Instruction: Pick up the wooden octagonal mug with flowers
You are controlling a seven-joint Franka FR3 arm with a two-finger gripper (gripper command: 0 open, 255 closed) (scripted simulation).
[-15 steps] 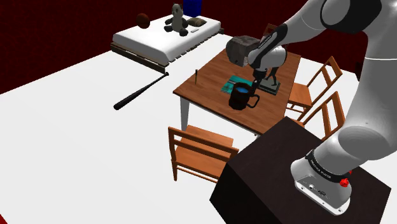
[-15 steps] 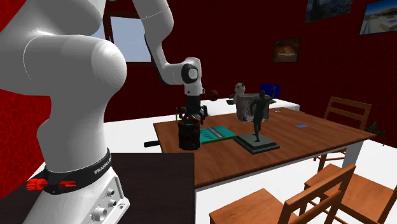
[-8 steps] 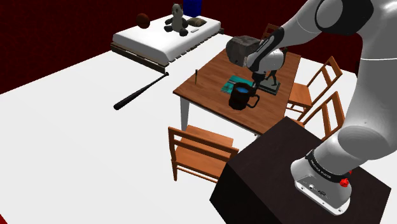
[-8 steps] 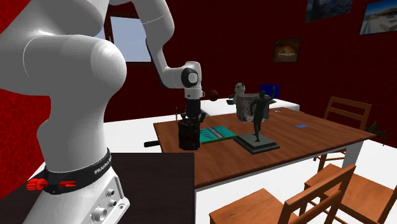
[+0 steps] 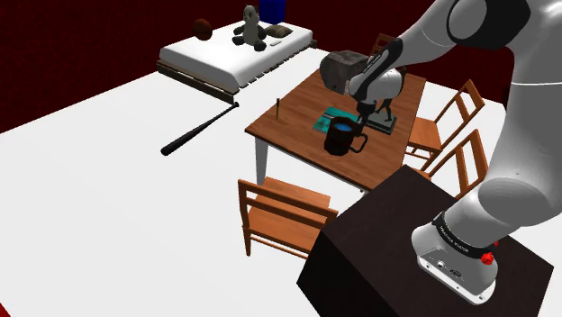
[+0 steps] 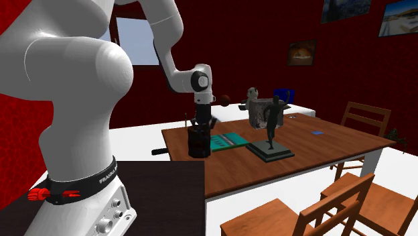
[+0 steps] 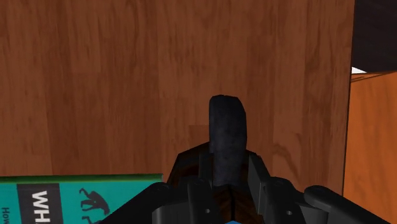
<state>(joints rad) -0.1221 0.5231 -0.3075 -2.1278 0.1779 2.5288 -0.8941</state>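
Clasping the handle of the dark mug (image 7: 227,127) between its two fingers, the gripper (image 7: 227,168) points straight down over it. The mug stands upright on the wooden table (image 5: 293,122), just beside a teal book (image 5: 333,114). A dark figurine (image 6: 271,127) stands past the book.

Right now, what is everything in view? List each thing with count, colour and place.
table: one, brown, mid-room
mug: one, dark, on table near stand
book: one, teal, beside mug
statuette: one, dark, on table
block: one, grey, table's far end
chairs: at least three, brown, around table
bed: one, white, beyond table
plush toy: one, grey, on bed
ball: one, brown, at bed's edge
bat: one, black, on floor
wall pictures: three, mixed colours, red wall
stand: one, black, beside table
arm: one, white, on stand
gripper: one, black, shut on mug's handle
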